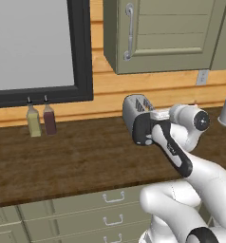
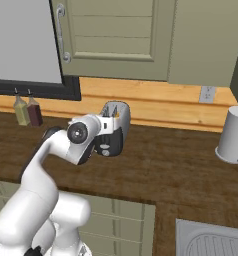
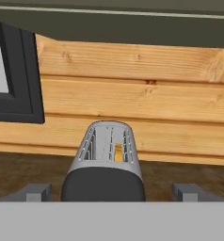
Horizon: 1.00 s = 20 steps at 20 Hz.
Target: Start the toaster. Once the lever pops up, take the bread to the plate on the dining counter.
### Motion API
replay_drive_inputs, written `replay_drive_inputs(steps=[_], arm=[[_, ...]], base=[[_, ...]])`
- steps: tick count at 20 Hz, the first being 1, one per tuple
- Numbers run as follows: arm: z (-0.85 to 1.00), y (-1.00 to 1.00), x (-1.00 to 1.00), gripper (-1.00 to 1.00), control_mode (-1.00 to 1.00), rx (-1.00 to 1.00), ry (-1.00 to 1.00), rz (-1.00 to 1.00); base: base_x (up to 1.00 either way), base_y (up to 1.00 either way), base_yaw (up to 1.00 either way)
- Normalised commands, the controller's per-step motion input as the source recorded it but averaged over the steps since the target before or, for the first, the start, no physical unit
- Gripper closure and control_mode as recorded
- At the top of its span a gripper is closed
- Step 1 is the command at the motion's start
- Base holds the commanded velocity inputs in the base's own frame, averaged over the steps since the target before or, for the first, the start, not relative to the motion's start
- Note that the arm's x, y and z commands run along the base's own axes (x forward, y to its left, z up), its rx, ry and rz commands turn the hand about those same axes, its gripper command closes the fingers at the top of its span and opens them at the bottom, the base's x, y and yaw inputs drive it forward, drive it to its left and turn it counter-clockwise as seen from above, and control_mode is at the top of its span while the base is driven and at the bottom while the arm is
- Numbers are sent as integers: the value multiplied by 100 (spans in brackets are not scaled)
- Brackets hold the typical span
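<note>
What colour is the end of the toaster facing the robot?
Black, on a silver-white toaster; the hand view shows it best.

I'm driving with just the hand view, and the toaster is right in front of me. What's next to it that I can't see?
Observer: Left of the toaster, a yellowish bottle and a dark red bottle stand under the window.
Operator: And on the other side?
Observer: A white canister stands far to the right.
Operator: Is there a plug hole?
Observer: Yes, a wall outlet sits on the wood wall, right of the toaster.
</note>
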Motion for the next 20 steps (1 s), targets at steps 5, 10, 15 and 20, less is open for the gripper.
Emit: replay_drive_inputs(steps=[5, 10, 15, 20], arm=[[0, -2, 5, -100, -100, 0, 0, -4], [0, 0, 10, -100, -100, 0, 2, 0], [0, 0, 9, -100, -100, 0, 5, 0], [0, 0, 15, -100, -100, 0, 4, 0]], base=[[0, 0, 0], [0, 0, 0], [0, 0, 0], [0, 0, 0]])
